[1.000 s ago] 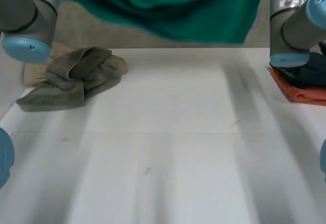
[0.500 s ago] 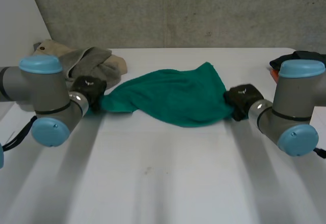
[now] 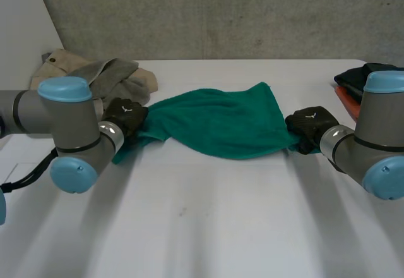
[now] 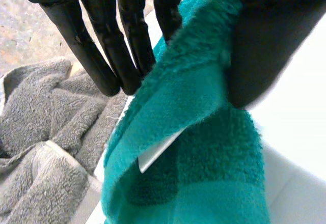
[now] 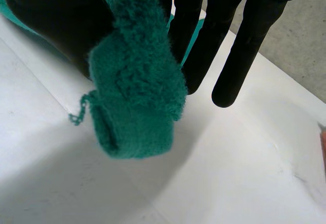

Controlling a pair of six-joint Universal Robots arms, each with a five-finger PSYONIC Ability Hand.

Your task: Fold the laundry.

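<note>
A green towel (image 3: 221, 123) lies stretched across the back middle of the white table (image 3: 208, 221), held at both ends. My left hand (image 3: 126, 117) is at its left end. In the left wrist view the towel (image 4: 193, 147) runs between the thumb and the straight fingers (image 4: 102, 46), pinched against the nearest one, and a white label shows on it. My right hand (image 3: 309, 126) is at the right end. There a bunched corner of the towel (image 5: 137, 96) is pinched under the thumb, with the other fingers (image 5: 239, 40) straight beside it.
A heap of grey-olive towels (image 3: 107, 82) on a beige cloth (image 3: 57, 63) lies at the back left, just behind my left hand, and shows as grey towel (image 4: 46, 132) beyond the fingertips. Dark and orange clothes (image 3: 350, 82) lie at the back right edge.
A second ago the green towel hung high in front of the camera. Both arms brought it down onto the table and have drawn it slightly nearer, with the left end now sagging.
</note>
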